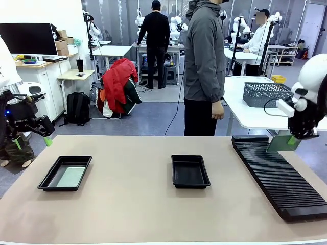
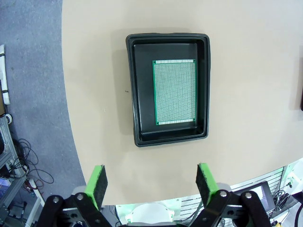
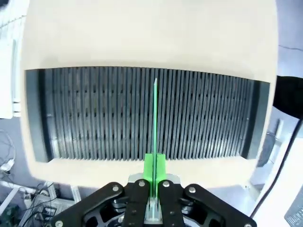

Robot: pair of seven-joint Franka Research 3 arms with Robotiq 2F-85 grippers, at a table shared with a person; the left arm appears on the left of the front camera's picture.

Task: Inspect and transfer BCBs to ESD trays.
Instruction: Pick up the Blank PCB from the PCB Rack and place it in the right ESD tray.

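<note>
**Your right fingers [image 3: 155,163] are clamping a circuit board [image 3: 155,113] on edge above the slotted rack [image 3: 94,113].**

You are gripping it by one edge, upright and in line with the slots. I judge this suits lifting it free and turning its faces for inspection. It is hanging over the rack's middle, at the right of the worktop [image 1: 127,214]. Your left fingers [image 2: 204,182] are standing wide apart, holding nothing, raised off to the side of the left tray [image 2: 134,94], where another board [image 2: 174,92] is lying flat. The middle tray [image 1: 176,171] is holding no board, so it is likely the next drop. Nothing is lying between rack and tray. The person [image 1: 204,66] is standing beyond the far edge, hands off the worktop.
</note>
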